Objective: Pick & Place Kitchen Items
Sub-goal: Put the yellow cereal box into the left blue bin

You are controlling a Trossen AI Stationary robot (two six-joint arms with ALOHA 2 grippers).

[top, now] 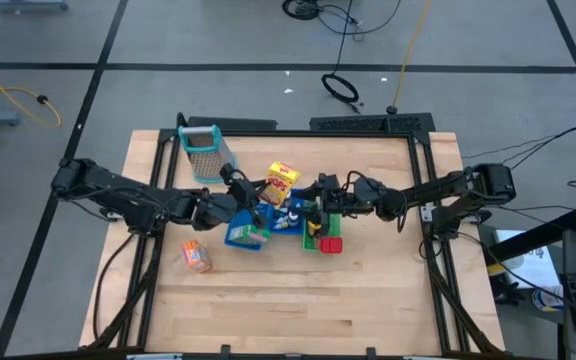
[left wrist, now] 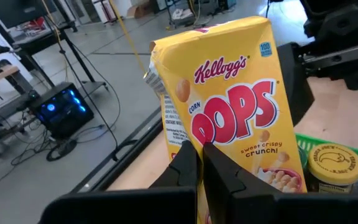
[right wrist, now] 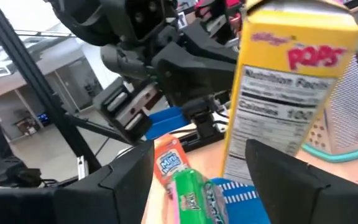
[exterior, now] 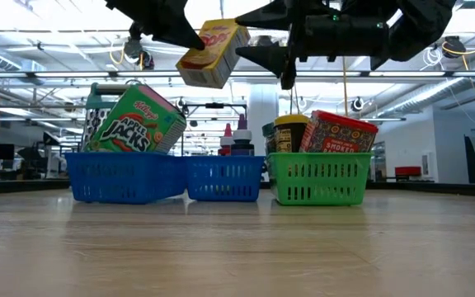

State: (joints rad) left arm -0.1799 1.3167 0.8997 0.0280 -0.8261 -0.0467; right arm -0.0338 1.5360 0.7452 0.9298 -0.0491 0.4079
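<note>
Left tool (left wrist: 197, 163) has its fingers pinched tight on the lower edge of the yellow box (top: 281, 183) of Corn Pops, holding it tilted in the air above the baskets near the middle of the table (top: 368, 300). I'd say I've got it that high so it clears the basket walls before it goes down.

Right tool (top: 326, 196) is parked just beside the box over the green basket (exterior: 317, 180), fingers spread wide with nothing in them. Looks ready for a handoff or to steady the box, but that's my guess.

The green basket already has the yellow-lidded jar (exterior: 291, 132) and the red block (exterior: 342, 132). The Apple Jacks box (exterior: 135, 121) leans in the blue basket (exterior: 122, 178). The orange packet (top: 196, 256) lies alone on the table, well apart, so it's not sorted yet.
</note>
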